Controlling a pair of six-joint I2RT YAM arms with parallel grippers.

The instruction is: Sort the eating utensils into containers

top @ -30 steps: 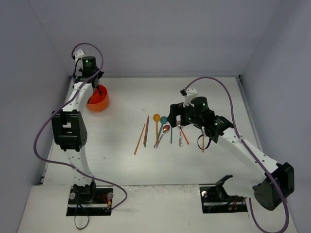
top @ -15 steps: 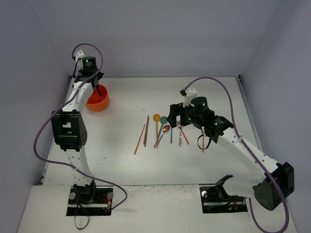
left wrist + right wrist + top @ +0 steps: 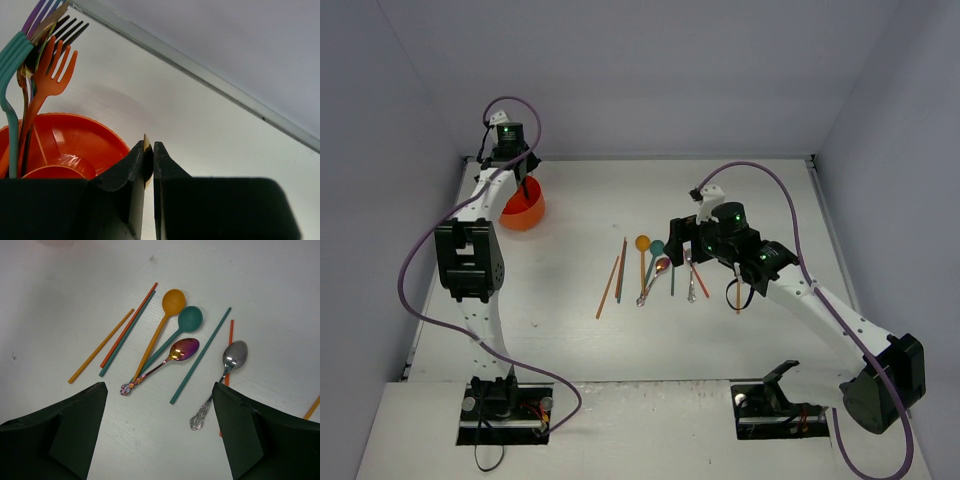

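top external view: the left arm reaches to the far left corner of the table, where the left gripper hangs over the orange-red cup. whether its fingers are together cannot be told from here. the right gripper hovers over a loose row of utensils lying flat mid-table: an orange chopstick, an orange spoon, a teal spoon and a silver spoon among them, all well apart from the cup.

left wrist view: the black fingers are pressed almost together, clamped on a thin gold sliver that pokes up between them; what utensil it belongs to cannot be told. just beyond them sits the cup, with a divider wall showing inside. an orange fork, a teal handle and a black fork stand upright in it at the left.

right wrist view: the fingers stand wide apart with nothing between them, above the table. below lie the orange spoon, teal spoon, an iridescent spoon and the silver spoon, bowls pointing away. a teal chopstick lies between the iridescent and silver spoons. a red chopstick and a dark teal one lie side by side at the left, beside the orange chopstick.
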